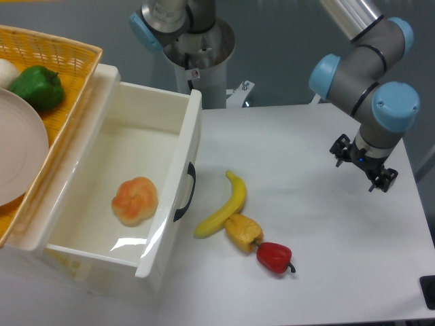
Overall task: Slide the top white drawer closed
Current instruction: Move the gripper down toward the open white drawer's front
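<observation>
Camera view shows the gripper [362,169], fingers apart at right, needing to push the open drawer [170,197] front squarely leftward, clear of the banana [221,206].

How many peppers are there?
3: a green pepper in the yellow basket, and a yellow pepper and red pepper on the table by the banana. More may be hidden.

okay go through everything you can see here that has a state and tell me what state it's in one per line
top white drawer: pulled open, an orange-pink fruit-like item lying inside.
gripper: up over the table's right side, holding nothing; open.
banana: lying on the table, touching the yellow pepper.
red pepper: lying on its side by the yellow pepper.
green pepper: in the wicker basket.
</observation>
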Robot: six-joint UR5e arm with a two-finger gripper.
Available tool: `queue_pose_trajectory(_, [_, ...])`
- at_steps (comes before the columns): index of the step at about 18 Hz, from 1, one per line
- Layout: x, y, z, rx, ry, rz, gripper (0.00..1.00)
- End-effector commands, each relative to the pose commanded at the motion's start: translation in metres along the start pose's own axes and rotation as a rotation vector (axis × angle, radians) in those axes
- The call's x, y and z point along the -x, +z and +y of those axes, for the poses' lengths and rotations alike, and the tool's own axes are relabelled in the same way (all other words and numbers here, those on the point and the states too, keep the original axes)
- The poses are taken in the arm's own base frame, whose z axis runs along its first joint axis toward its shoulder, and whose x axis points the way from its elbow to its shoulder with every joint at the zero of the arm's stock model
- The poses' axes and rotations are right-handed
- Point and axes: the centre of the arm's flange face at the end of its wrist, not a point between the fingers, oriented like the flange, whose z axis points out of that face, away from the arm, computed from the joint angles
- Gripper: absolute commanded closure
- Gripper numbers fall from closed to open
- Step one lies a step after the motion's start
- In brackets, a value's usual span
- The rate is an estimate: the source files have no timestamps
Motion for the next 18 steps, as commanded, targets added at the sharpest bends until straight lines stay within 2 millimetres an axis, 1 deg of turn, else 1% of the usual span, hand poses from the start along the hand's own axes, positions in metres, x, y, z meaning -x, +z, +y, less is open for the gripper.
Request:
queue_pose_trajectory(3, [-0.003,0.004,-0.001,-0.002,0.001,0.009,0.0])
queue_pose_trajectory(4, [-0.006,0.009,-0.002,-0.005,0.009,0.02,0.0])
queue_pose_trajectory(5, [-0.017,0.021,-0.002,-0.011,0.01,0.046,0.0])
queue_pose_trajectory(6, [-0.028,0.032,0.004,-0.037,-0.002,0.049,0.0])
queue_pose_trajectory(7, [-0.034,0.03,0.008,-0.086,-0.022,0.021,0.0])
queue_pose_trajectory(8, [-0.041,0.029,0.008,-0.121,-0.049,0.021,0.0])
queue_pose_trajectory(9, [-0.048,0.032,0.009,-0.134,-0.108,0.035,0.0])
queue_pose_trajectory(10, [-0.052,0.027,0.011,-0.133,-0.212,0.039,0.0])
queue_pose_trajectory(12, [-0.054,0.02,0.005,-0.131,-0.375,0.039,0.0])
queue_pose_trajectory(14, [-0.052,0.016,-0.002,-0.134,-0.404,0.033,0.0])
queue_pose_trajectory(16, [-0.056,0.02,-0.004,-0.136,-0.414,0.045,0.0])
queue_pose_trajectory(17, [-0.056,0.019,-0.004,-0.141,-0.438,0.046,0.0])
queue_pose_trajectory(18, [-0.055,0.015,-0.007,-0.151,-0.461,0.041,0.0])
